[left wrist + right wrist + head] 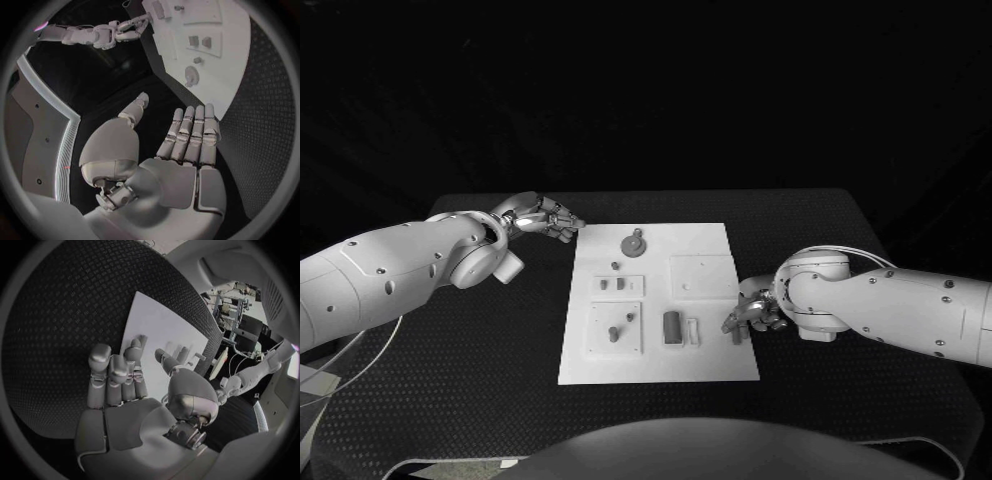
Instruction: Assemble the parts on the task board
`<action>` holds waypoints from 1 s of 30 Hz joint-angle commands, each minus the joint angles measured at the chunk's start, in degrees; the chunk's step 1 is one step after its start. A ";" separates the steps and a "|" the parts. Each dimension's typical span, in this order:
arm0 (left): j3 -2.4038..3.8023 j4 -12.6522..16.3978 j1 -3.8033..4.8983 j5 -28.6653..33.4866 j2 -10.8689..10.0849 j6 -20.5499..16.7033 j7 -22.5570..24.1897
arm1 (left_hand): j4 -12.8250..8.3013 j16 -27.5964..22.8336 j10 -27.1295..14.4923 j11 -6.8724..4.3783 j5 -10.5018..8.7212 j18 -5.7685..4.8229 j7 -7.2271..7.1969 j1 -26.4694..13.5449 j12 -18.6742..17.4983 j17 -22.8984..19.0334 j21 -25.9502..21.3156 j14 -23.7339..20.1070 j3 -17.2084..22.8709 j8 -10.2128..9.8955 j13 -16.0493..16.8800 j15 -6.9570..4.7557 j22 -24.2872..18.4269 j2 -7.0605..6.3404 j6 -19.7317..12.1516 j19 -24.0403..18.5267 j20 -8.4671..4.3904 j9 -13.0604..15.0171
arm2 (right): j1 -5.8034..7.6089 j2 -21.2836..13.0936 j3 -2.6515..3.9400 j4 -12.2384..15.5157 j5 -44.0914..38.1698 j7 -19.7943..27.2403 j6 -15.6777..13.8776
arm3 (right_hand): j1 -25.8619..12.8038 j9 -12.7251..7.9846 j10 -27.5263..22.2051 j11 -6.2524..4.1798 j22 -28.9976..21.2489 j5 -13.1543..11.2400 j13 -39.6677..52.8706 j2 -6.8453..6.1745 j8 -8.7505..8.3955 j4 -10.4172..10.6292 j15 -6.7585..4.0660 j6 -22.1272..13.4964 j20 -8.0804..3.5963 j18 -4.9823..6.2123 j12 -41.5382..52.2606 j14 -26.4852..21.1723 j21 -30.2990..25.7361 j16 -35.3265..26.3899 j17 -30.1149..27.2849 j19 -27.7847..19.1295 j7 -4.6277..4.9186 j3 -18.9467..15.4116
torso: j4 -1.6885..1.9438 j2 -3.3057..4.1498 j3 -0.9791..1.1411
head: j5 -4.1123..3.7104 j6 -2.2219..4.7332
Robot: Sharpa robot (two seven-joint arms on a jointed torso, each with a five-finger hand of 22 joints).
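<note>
**Head view: board mid-table, right hand at its right edge**

I read the task board (659, 300) as a white plate lying flat in the middle of the black table (877, 390), long side running away from the robot. Near its far edge sits a round part with a small stem (633, 243). Below that, toward the left edge, a raised square holds two small parts (615, 286); a bare raised square (702, 275) lies beside it toward the right edge. In the near-left corner area, another square carries a peg and a small part (619, 327). Just right of it a dark block (672, 327) lies next to a pale slim bar.

A dark slim part (737, 328) stands at the board's right edge, touching or nearly touching the fingers of the right hand (759, 312). I cannot tell whether the hand grips it or merely rests against it. In the right wrist view its fingers (115, 372) are loosely curled over the board's edge (150, 320).

The left hand (542, 216) hovers over bare table off the board's far-left corner, apart from the plate. The left wrist view shows its fingers (190, 135) straight and side by side, thumb spread away, holding nothing.
</note>
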 commanded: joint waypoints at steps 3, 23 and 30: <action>0.05 0.09 0.06 -0.13 0.10 0.66 0.45 | 0.15 -0.23 0.04 -0.14 0.03 0.45 1.38 -0.41 -0.14 0.06 0.31 -0.30 0.07 0.17 -0.10 -0.06 -0.08 -0.06 -0.34 -0.05 0.13 -0.07 | -0.08 0.51 -0.01 -0.39 -1.30 -0.07 -0.67 | 0.11 0.11 0.03 -0.15 0.76 0.11 0.08 -0.24 0.13 -0.37 -0.31 0.46 -0.44 1.56 0.33 0.13 0.32 0.27 0.09 0.16 0.19 0.30 | 0.01 -0.02 -0.06 | 0.28 0.01; 0.05 0.19 0.06 -0.13 -0.11 1.01 0.33 | 0.13 -0.26 0.02 -0.12 0.03 0.44 1.36 -0.28 -0.16 0.08 0.29 -0.35 0.20 0.23 -0.13 -0.04 -0.11 0.00 -0.28 -0.09 0.15 -0.05 | -2.66 3.63 -0.13 -3.52 -10.74 -1.07 -2.14 | 8.00 0.16 -0.14 0.14 0.61 0.04 0.03 0.65 -0.02 -7.62 -0.13 -0.14 -0.43 1.56 0.34 0.16 0.41 0.05 0.02 0.39 0.49 1.62 | -0.02 -0.06 -0.04 | 0.62 0.01; 0.05 0.23 0.06 -0.13 -0.16 1.07 0.33 | 0.12 -0.27 0.02 -0.12 0.03 0.43 1.35 -0.27 -0.16 0.08 0.29 -0.35 0.21 0.25 -0.14 -0.04 -0.12 0.01 -0.26 -0.10 0.15 -0.05 | -3.00 4.02 -0.18 -2.79 -12.49 -0.97 -2.29 | 11.56 0.08 -0.22 0.26 0.60 0.03 0.00 0.10 -0.21 -7.72 -0.05 -0.51 -0.32 1.56 0.35 0.10 0.38 -0.02 0.02 0.26 0.61 1.45 | 0.05 -0.01 -0.02 | 0.56 0.01</action>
